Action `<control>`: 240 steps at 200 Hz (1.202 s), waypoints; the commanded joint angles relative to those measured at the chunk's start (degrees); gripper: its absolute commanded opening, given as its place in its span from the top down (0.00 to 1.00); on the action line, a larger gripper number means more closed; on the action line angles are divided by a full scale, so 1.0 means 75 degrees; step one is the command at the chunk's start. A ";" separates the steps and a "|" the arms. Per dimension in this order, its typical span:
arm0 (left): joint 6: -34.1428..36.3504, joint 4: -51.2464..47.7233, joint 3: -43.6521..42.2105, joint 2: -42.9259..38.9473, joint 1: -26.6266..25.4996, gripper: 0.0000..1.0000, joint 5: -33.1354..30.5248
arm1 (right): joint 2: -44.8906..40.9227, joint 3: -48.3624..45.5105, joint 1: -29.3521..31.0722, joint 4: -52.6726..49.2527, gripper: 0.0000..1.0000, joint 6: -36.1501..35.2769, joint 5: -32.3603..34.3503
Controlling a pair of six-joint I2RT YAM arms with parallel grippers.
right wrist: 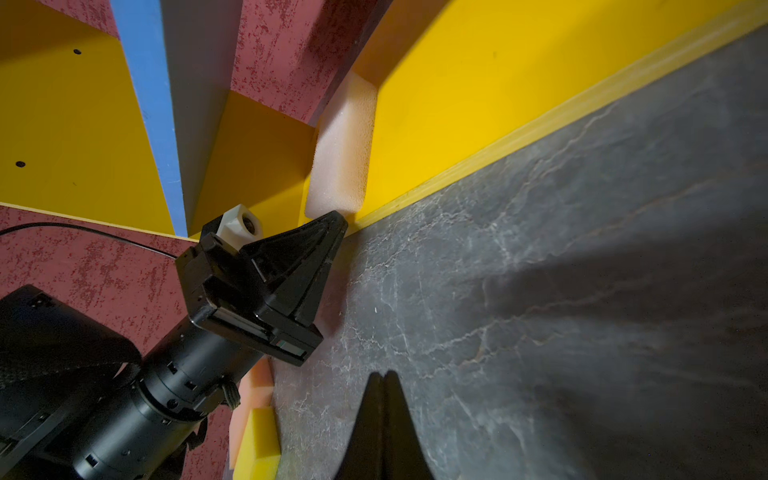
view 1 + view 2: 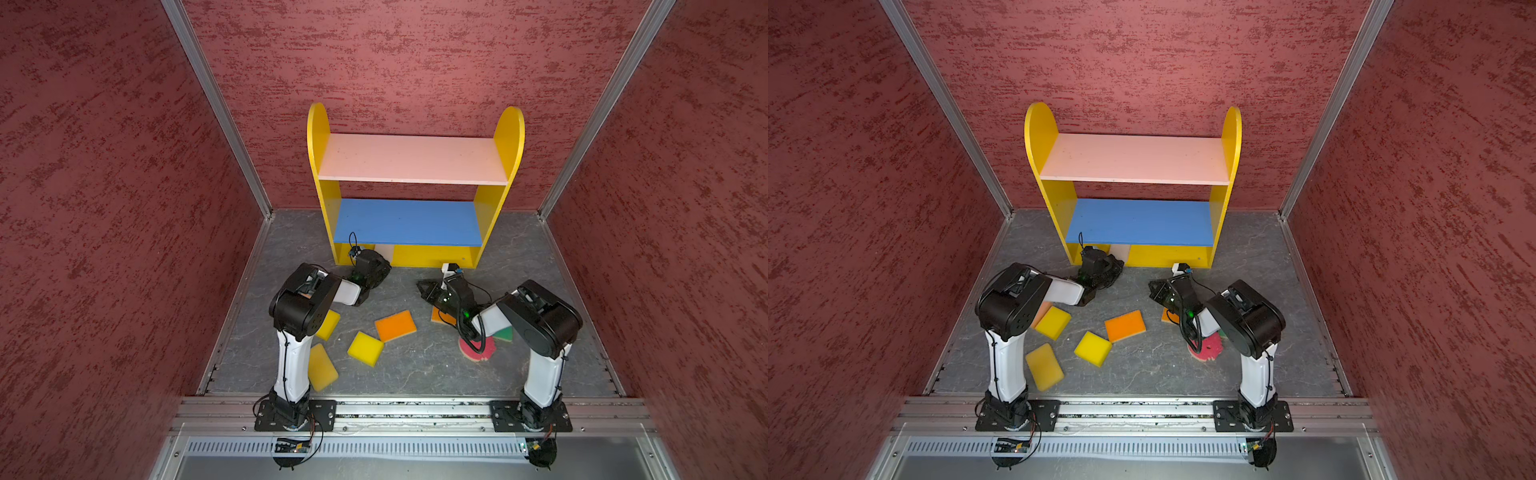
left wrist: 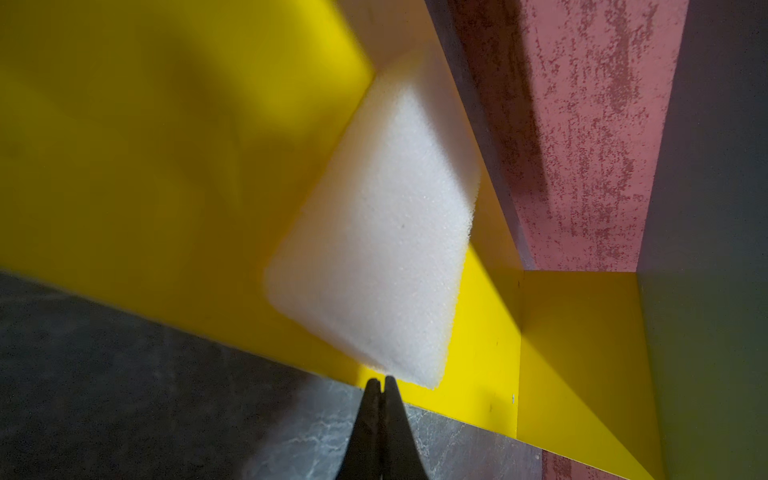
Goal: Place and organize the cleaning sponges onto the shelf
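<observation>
The shelf [image 2: 415,160] stands at the back wall; its pink and blue boards are bare. A cream sponge [image 3: 374,232] lies flat on the yellow bottom board [image 3: 478,353], near the left side panel. My left gripper [image 3: 381,380] is shut and empty, tips at that sponge's near corner. My right gripper [image 1: 384,374] is shut and empty over the floor. On the floor lie three yellow sponges [image 2: 365,348] [image 2: 328,324] [image 2: 322,368], an orange one [image 2: 395,325], another orange one [image 2: 438,316] half under my right wrist, a round pink one [image 2: 478,349], a green one [image 2: 505,333] and a peach one [image 2: 1040,311].
Red textured walls close in the grey stone-look floor [image 2: 415,365] on three sides. A metal rail [image 2: 395,409] with both arm bases runs along the front. My left gripper [image 1: 338,220] shows in the right wrist view at the bottom board's front edge.
</observation>
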 commanded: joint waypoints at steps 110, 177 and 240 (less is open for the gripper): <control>0.0983 -0.2683 -0.1649 -0.3770 -0.0252 0.97 -0.0683 | -0.1125 0.0021 0.0099 -0.1075 0.89 -0.0694 0.0178; 0.1157 -0.2760 -0.2339 -0.4376 0.0522 0.55 -0.0431 | -0.1247 0.0353 0.0548 -0.1524 0.87 -0.1130 0.0613; 0.1235 -0.0173 -0.2151 -0.2822 0.1213 0.63 0.0730 | -0.0533 0.0896 0.0602 -0.1256 0.86 -0.1083 0.0590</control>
